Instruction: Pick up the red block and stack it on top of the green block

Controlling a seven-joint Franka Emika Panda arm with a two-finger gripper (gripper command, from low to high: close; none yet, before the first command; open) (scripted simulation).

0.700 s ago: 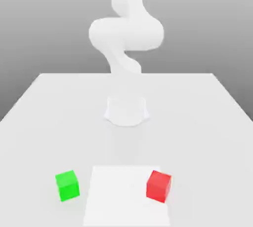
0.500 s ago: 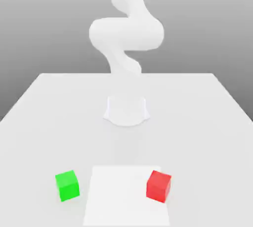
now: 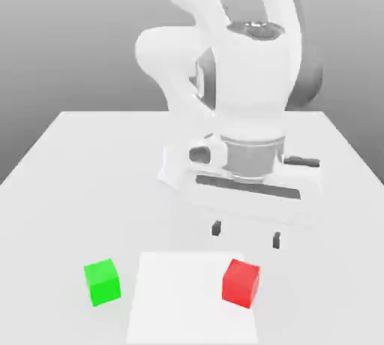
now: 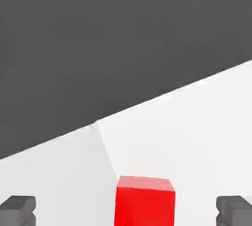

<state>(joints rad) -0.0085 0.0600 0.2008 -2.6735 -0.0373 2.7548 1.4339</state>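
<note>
Exterior view, left to right, for you: bright-green cube (image 3: 103, 283) sits on pale tabletop (image 3: 60, 216), just beside white square sheet (image 3: 184, 298), well apart from red. Your bright-red cube (image 3: 241, 283) rests at sheet's edge on exterior view's right. Your two-finger gripper (image 3: 247, 235) hangs above red cube, fingertips wide apart, touching neither cube. In hand view, you see red cube between two dark fingertips (image 4: 17, 210), clear of both.

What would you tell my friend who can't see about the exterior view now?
A white robot arm holds its open, empty gripper above a red block. The block sits at the exterior view's right edge of a white square; a green block sits off to the left.
</note>
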